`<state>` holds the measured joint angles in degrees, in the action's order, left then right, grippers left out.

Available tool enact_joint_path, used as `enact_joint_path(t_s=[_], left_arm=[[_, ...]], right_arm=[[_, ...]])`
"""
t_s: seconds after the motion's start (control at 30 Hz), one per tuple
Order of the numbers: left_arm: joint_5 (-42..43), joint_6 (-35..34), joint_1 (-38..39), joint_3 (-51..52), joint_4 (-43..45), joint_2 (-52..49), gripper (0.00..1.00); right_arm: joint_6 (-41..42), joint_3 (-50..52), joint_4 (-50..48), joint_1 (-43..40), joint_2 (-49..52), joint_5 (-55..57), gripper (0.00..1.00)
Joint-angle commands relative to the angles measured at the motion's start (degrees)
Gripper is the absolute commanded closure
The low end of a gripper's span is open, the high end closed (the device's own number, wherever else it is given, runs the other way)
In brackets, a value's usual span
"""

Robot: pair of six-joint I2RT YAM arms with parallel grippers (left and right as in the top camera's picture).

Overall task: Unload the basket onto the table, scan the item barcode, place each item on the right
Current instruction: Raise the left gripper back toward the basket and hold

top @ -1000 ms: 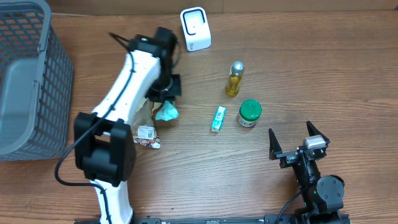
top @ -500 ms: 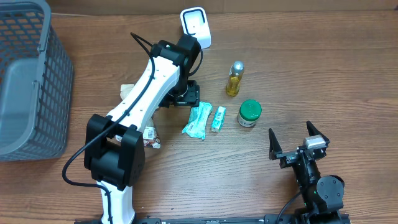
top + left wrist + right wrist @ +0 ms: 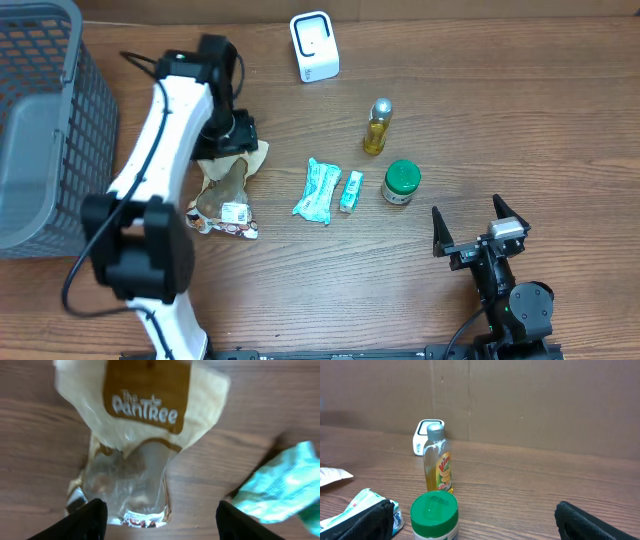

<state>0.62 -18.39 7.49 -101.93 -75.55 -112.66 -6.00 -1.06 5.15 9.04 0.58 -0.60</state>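
Bag (image 3: 225, 190) lies flat on the bench (image 3: 520, 100), left of centre in the overhead view. Its long axis runs nearly up and down the frame: the brown-label end points to the upper right, the clear end with a white sticker (image 3: 235, 212) to the bottom. Left tool (image 3: 232, 138) hangs over the label end, fingers wide, holding nothing. Right tool (image 3: 470, 222), lower right, stands wide and empty. Scanner (image 3: 314, 45) sits top centre; a teal packet (image 3: 318, 190) lies right of the bag.

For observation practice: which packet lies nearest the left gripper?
The brown-labelled Pantree bag, directly under the left gripper; the teal packets lie farther right.
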Motion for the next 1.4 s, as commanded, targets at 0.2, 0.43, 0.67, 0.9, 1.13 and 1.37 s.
enact_joint_path(t_s=[0.2, 0.43, 0.67, 0.9, 1.13, 1.37], left_arm=[[0.39, 2.12, -15.63, -1.31, 3.78, 22.77, 0.11], [0.44, 2.12, -17.62, -1.31, 2.73, 22.01, 0.00], [0.42, 2.12, -17.59, -1.31, 2.73, 22.01, 0.00], [0.44, 2.12, -17.59, -1.31, 2.73, 22.01, 0.00], [0.42, 2.12, -17.59, -1.31, 2.73, 22.01, 0.00], [0.42, 2.12, -17.59, -1.31, 2.73, 22.01, 0.01]], right_arm=[[0.15, 0.59, -0.33, -0.07, -0.42, 0.35, 0.00], [0.15, 0.59, -0.31, -0.07, -0.42, 0.35, 0.00], [0.15, 0.59, -0.33, -0.07, -0.42, 0.37, 0.00], [0.15, 0.59, -0.31, -0.07, -0.42, 0.35, 0.00], [0.15, 0.59, -0.33, -0.07, -0.42, 0.35, 0.00], [0.15, 0.59, -0.33, -0.07, -0.42, 0.35, 0.00]])
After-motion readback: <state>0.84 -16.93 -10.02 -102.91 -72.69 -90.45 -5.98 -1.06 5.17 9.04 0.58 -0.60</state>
